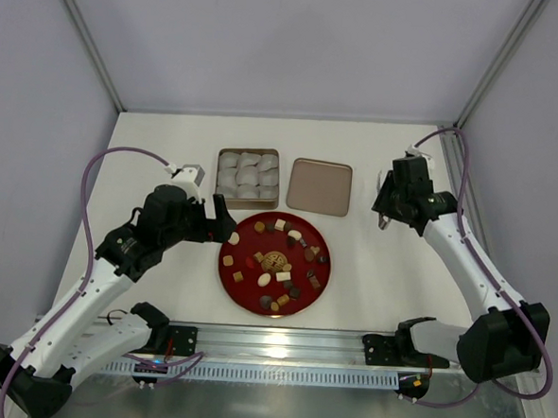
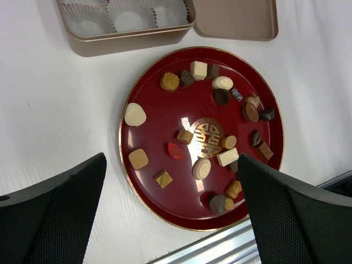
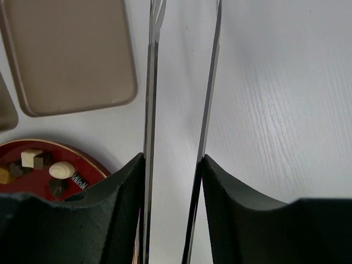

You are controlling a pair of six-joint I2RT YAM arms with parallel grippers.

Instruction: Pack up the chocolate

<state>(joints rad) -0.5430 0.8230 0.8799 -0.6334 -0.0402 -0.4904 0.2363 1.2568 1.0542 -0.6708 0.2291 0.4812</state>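
Several small pieces of chocolate (image 1: 276, 262) in dark brown, tan, cream and red lie scattered on a round red plate (image 1: 226, 272). In the left wrist view the same chocolate (image 2: 201, 168) and plate (image 2: 127, 165) fill the middle. My left gripper (image 1: 223, 220) hovers open over the plate's left side (image 2: 171, 159), with nothing between its fingers. My right gripper (image 1: 385, 208) is off to the right of the lid, shut on a pair of thin metal tongs (image 3: 149, 99) whose two blades run forward between its fingers (image 3: 173, 165).
A tan tin box (image 1: 249, 151) lined with white paper cups (image 2: 131, 16) stands behind the plate. Its flat lid (image 1: 319, 186) lies to its right, seen too in the right wrist view (image 3: 71, 55). A metal rail (image 1: 280, 340) runs along the near edge.
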